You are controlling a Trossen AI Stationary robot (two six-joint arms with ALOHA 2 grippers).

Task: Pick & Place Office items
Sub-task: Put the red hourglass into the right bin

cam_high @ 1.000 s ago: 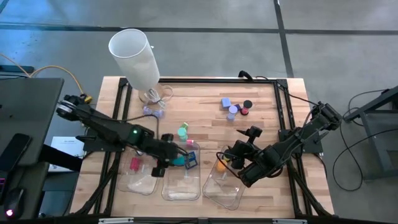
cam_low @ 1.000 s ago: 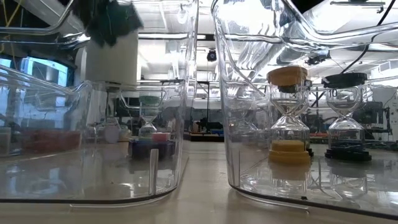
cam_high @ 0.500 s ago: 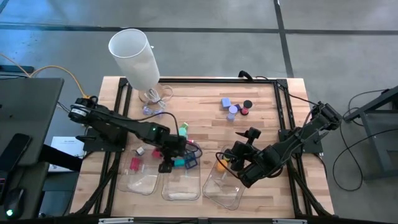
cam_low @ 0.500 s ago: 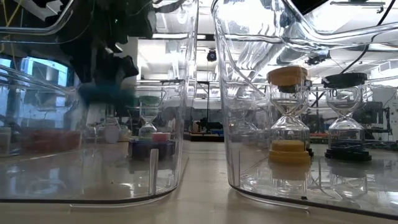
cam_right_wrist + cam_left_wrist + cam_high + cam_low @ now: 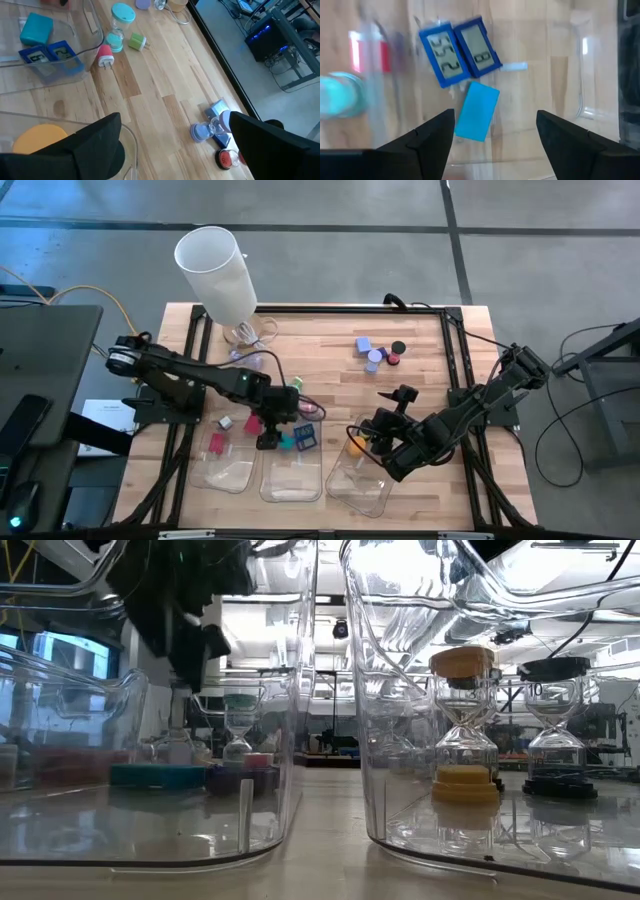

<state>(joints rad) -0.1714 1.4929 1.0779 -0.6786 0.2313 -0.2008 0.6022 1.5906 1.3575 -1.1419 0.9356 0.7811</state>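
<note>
Where the left end effector [image 5: 272,432] hangs over the middle clear tray [image 5: 291,480] at the lower centre of the high view, its fingers [image 5: 430,137] stand apart and released, grasping nothing. A teal block [image 5: 477,111] lies flat on the tray floor between them in the left wrist view, just beside two blue display blocks [image 5: 459,51] set side by side. In the low view the same teal block [image 5: 158,775] rests at the left, behind the tray wall. The right end effector [image 5: 375,442] waits at the lower right of centre over the right tray [image 5: 356,485], fingers wide and empty, near an orange-capped sand timer [image 5: 463,725]. A pink piece [image 5: 216,443] sits in the left tray [image 5: 222,473]. More small items [image 5: 380,353] cluster at the upper right of the bench [image 5: 330,340].
</note>
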